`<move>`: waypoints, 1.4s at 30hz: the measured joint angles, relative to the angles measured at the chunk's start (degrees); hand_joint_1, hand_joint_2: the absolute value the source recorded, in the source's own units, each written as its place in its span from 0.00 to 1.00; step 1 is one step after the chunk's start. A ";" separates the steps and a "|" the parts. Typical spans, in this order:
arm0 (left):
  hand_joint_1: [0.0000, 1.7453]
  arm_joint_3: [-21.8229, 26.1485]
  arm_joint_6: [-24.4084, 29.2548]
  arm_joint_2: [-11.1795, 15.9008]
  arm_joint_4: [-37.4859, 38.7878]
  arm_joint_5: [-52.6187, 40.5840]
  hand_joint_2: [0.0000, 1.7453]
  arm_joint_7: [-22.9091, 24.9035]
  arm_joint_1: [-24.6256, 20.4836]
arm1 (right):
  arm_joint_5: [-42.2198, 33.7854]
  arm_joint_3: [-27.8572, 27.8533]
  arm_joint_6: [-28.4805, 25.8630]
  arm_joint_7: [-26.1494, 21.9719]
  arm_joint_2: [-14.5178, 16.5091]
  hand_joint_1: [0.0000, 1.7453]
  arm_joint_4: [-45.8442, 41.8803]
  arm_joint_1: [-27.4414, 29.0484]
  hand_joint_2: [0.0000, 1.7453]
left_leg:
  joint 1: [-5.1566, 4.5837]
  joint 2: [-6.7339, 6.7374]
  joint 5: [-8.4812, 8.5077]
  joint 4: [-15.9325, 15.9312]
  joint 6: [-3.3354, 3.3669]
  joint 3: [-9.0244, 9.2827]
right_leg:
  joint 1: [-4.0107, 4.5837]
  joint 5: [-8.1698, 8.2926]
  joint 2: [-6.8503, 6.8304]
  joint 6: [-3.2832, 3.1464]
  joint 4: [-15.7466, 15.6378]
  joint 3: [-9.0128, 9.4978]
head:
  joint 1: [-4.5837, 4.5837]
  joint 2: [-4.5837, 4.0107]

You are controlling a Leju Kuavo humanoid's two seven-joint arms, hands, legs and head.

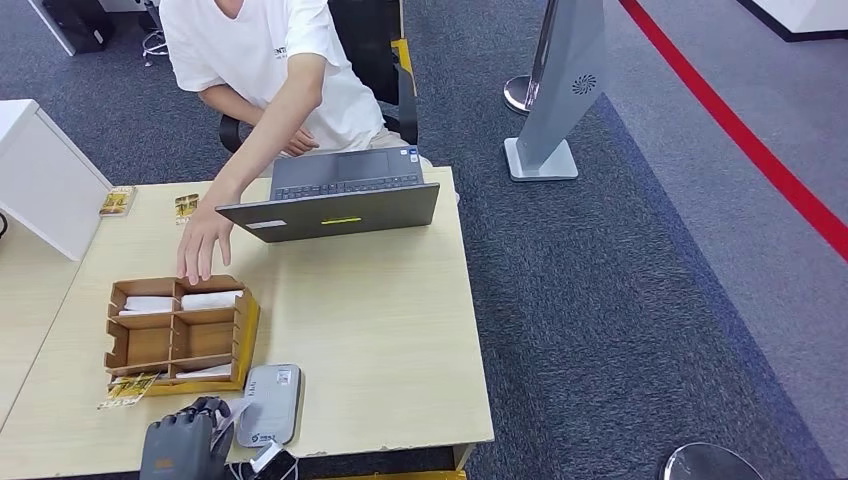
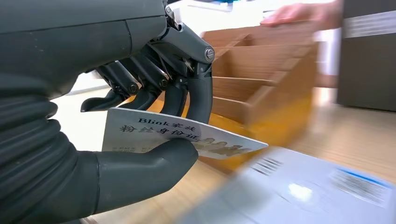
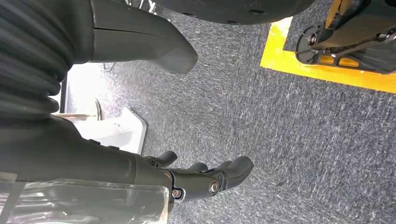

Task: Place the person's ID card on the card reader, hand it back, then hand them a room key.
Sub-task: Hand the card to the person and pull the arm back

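At the table's near edge, the left hand pinches the ID card between thumb and fingers, just beside the card reader, its free end pointing reader-ward.

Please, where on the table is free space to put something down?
The widest bare patch lies between the laptop, the wooden organizer and the table's right edge. The near-left corner is crowded: card reader, left hand holding the ID card.
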 joint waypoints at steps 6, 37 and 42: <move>1.00 5.99 0.09 1.33 -4.06 0.11 1.00 -3.28 1.55 | 0.64 -0.22 0.29 0.00 0.00 0.00 0.00 -0.01 1.00 | 0.00 -0.01 0.00 0.00 0.00 -0.02 | 0.00 -0.01 -0.02 0.00 0.00 0.00 | 0.02 -0.01; 1.00 20.42 -3.28 4.24 -6.72 -3.12 1.00 -10.81 -17.82 | 6.54 -0.08 0.32 3.59 0.00 0.00 0.00 -0.64 1.00 | 0.00 -0.15 0.10 0.02 -0.02 0.00 | 0.00 0.05 -0.09 -0.06 0.05 0.01 | 0.01 -0.01; 1.00 20.28 -3.54 4.91 -2.52 -5.59 1.00 -9.56 -24.46 | 7.55 0.03 0.72 3.24 0.00 0.00 0.00 -0.75 1.00 | 0.00 -0.22 0.12 0.04 -0.03 -0.05 | 0.00 0.04 -0.20 -0.06 0.02 -0.10 | 0.02 -0.01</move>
